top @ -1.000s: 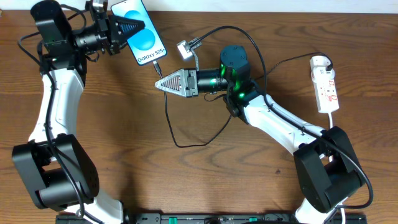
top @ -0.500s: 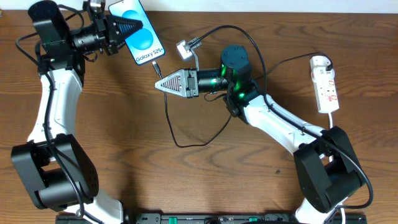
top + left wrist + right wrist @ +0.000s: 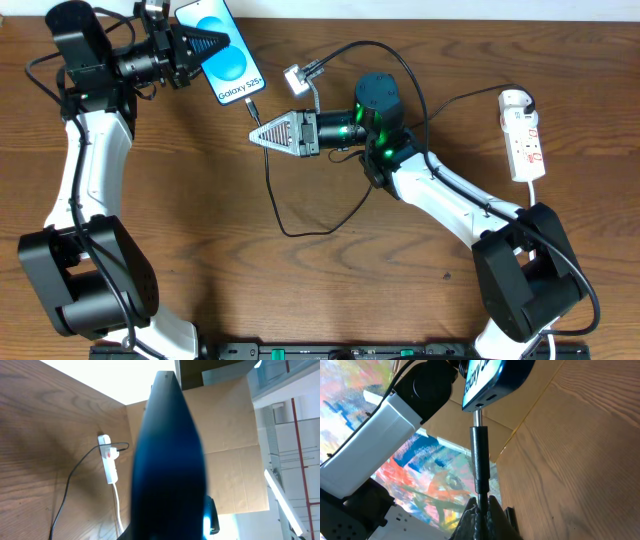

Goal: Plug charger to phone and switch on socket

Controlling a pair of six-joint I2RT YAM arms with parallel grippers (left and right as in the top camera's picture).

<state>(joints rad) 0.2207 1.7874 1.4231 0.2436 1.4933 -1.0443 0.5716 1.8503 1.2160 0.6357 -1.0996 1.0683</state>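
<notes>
The phone (image 3: 232,55) sits at the upper left of the overhead view, clamped in the left claw (image 3: 212,44). At centre, the right claw (image 3: 258,136) is closed on the charger (image 3: 268,180). The socket (image 3: 524,135) lies on the table (image 3: 180,220) at far right.

In the left wrist view, the phone fills the middle, blurred.

In the right wrist view, the charger's plug tip (image 3: 480,460) is just short of the phone's lower edge at top centre.

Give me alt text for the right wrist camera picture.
The right hand holds the black charger plug upright, its metal tip just short of the port in the bottom edge of the phone. Wooden table lies at right.
</notes>
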